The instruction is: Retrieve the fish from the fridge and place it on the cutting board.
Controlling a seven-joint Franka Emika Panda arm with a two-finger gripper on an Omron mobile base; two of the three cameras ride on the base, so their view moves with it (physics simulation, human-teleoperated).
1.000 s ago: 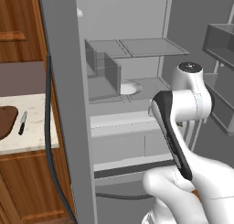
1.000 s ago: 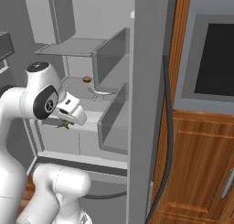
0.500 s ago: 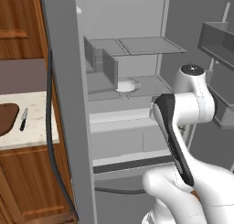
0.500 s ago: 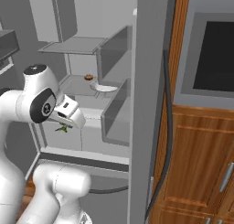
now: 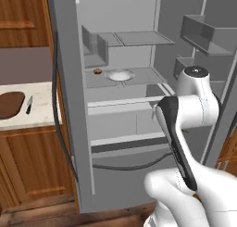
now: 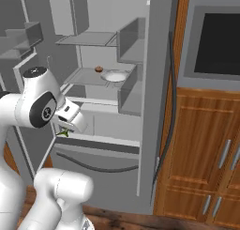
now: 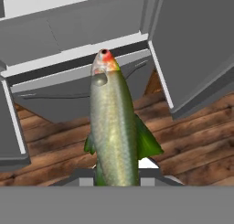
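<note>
With the fish [image 7: 114,122] pinched by its tail in the gripper [image 6: 65,129] and hanging just outside the open fridge [image 5: 120,101], the carry should swing left, slow and level, towards the cutting board [image 5: 10,104] on the far-left counter [image 5: 39,111]

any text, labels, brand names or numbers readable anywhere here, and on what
None: no readable text in any view.
The fridge shows plain grey walls and shelves, no brand badge.
The fish in the pincer carries no tag.
The cutting board and the plate are unmarked.
</note>
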